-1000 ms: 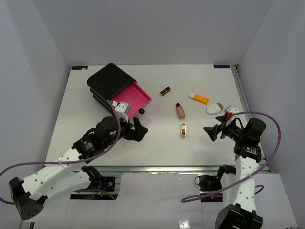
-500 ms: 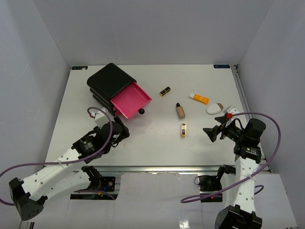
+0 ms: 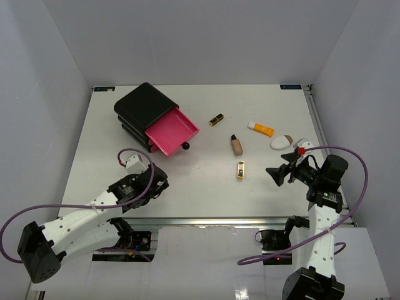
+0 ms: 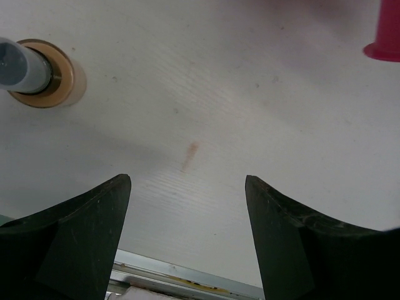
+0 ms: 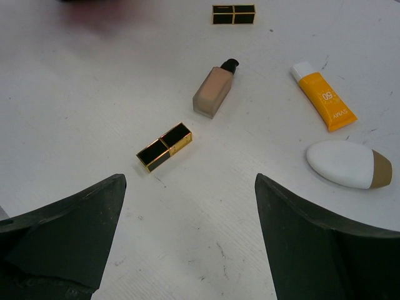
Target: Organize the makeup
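Looking right of the open pink drawer [image 3: 172, 131], you find one lipstick [image 3: 240, 170], a second lipstick [image 3: 216, 119], foundation bottle [image 3: 237, 145], orange tube [image 3: 260, 129] and white puff [image 3: 282, 142] loose on the counter [image 3: 112, 156]; your left pincer [image 4: 186, 181] and right pincer [image 5: 189, 181] both gape, holding nothing.

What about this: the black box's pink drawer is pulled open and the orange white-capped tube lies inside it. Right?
No. The pink drawer is pulled open, but the orange white-capped tube lies on the white table, right of it; the top external view shows this.

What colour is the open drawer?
The drawer is bright pink; the top external view shows it best.
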Robot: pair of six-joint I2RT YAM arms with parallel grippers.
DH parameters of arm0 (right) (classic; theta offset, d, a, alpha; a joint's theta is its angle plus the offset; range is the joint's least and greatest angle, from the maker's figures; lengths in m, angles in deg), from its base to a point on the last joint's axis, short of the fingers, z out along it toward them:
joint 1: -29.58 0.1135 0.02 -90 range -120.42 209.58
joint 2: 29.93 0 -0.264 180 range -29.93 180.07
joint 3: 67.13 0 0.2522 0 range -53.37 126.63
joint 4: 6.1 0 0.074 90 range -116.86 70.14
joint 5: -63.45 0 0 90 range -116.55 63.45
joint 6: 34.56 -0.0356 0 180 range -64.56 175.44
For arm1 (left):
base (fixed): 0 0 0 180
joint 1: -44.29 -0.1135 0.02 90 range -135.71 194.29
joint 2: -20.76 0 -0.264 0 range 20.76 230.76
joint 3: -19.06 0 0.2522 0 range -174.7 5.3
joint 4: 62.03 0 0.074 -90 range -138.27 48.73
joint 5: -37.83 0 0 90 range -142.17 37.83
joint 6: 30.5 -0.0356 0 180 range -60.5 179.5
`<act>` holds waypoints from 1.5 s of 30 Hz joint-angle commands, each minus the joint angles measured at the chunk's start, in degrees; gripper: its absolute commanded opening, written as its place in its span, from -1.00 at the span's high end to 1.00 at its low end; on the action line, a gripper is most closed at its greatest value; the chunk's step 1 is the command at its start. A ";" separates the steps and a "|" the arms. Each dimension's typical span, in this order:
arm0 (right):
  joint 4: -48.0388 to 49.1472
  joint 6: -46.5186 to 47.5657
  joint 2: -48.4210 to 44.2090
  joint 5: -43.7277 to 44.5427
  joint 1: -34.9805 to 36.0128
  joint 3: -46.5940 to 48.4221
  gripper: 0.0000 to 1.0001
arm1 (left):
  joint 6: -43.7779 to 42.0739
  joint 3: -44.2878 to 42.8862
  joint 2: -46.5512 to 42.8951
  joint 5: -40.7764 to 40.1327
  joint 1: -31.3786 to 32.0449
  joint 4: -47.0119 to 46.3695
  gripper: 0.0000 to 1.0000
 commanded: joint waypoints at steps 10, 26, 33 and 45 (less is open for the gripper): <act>0.24 -0.78 -0.02 -2.15 -0.29 2.39 -0.80 | 25.58 3.75 11.57 -12.75 -0.41 7.45 -0.68; 0.24 -0.71 0.00 -1.13 -0.29 2.32 -0.80 | 17.82 0.55 22.56 -27.36 -3.86 1.26 -0.70; 0.24 -0.69 0.01 -0.71 -0.29 2.39 -0.80 | 15.26 -0.89 25.69 -26.42 -7.51 -1.00 -0.59; 0.24 -0.69 0.01 -0.34 -0.29 2.44 -0.80 | 14.37 -0.65 26.60 -24.52 -10.21 -2.71 -0.11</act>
